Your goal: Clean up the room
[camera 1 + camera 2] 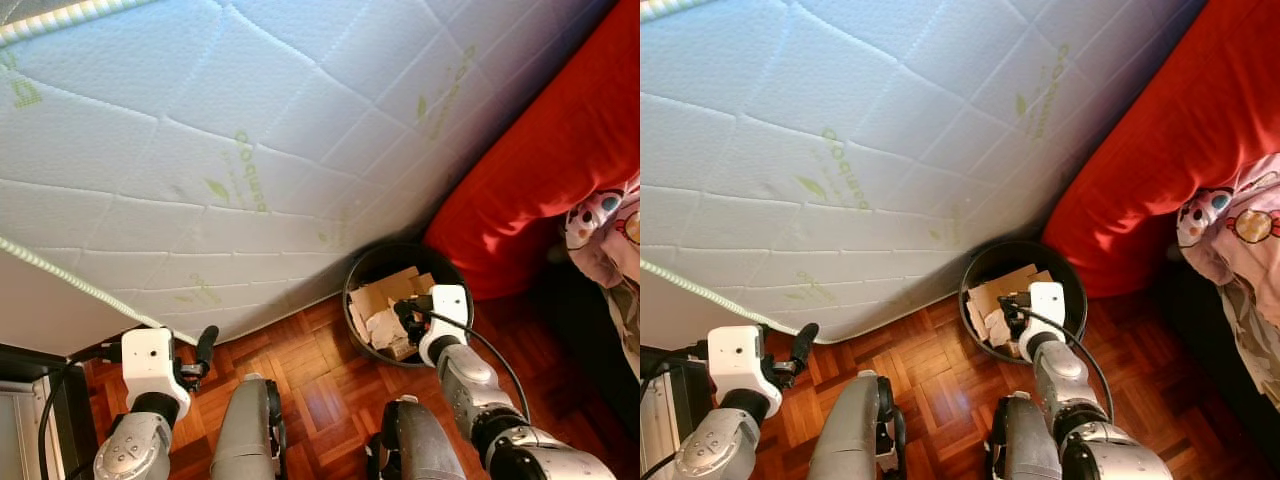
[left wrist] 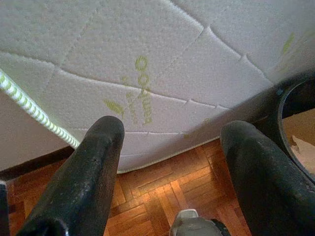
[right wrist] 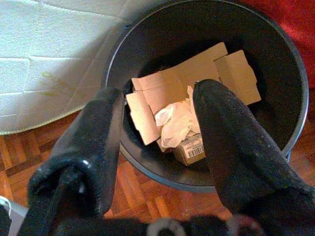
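1. Right gripper hangs over the bin, fingers apart and empty; card and paper lie inside.
2. Left gripper, also spread, idles beside the mattress.
3. Drop looks done; next I should draw back and look for more rubbish.

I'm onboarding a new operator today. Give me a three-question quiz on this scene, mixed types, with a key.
1. True or false: the right gripper hangs open above the round black waste bin.
2. What lies inside the bin? A) flattened brown cardboard and crumpled white paper B) shoes C) bottles
3. Fill in: the quilted white mattress leans over a ____ parquet floor.

Key: 1 true; 2 A; 3 wooden.
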Tool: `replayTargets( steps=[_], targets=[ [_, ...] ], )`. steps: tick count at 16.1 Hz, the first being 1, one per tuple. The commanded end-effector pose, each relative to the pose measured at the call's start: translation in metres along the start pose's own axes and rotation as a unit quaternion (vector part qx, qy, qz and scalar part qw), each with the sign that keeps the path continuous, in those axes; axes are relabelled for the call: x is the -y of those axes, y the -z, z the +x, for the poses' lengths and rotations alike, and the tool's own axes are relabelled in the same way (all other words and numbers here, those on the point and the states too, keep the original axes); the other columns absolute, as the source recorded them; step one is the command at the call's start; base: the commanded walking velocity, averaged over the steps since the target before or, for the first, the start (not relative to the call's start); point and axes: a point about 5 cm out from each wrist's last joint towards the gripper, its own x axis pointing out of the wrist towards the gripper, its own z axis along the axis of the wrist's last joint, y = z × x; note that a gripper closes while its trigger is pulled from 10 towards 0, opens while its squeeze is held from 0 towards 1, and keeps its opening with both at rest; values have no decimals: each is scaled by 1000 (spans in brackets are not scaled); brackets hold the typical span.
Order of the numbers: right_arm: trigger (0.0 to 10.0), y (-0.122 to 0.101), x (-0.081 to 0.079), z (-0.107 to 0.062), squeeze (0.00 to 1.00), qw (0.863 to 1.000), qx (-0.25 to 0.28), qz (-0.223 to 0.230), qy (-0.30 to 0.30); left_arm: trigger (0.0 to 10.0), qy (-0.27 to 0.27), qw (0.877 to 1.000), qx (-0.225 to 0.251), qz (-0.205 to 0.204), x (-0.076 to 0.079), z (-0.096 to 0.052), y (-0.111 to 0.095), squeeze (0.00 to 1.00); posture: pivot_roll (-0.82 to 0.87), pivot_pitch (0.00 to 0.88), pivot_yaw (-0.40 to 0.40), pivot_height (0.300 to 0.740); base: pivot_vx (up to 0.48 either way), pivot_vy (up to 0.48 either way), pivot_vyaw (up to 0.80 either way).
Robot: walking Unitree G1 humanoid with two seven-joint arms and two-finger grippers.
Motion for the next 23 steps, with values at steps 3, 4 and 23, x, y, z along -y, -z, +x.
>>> replayTargets(
  steps=[3, 4, 23],
  targets=[
    [10000, 45, 29, -28, 0, 998, -25, 39, 43, 10000, -23, 997, -70, 3, -12, -4, 44, 0, 160, 260, -16, 644, 0, 0, 0],
    [10000, 55, 36, -35, 0, 996, -34, 52, 59, 10000, -24, 996, -81, 4, -14, -2, 51, 0, 153, 229, -17, 644, 0, 0, 0],
    [10000, 148, 48, -98, 0, 959, -184, 132, 170, 10000, -47, 950, -305, 35, -18, 12, 144, 0, 15, 0, 27, 718, 0, 0, 0]
  ],
)
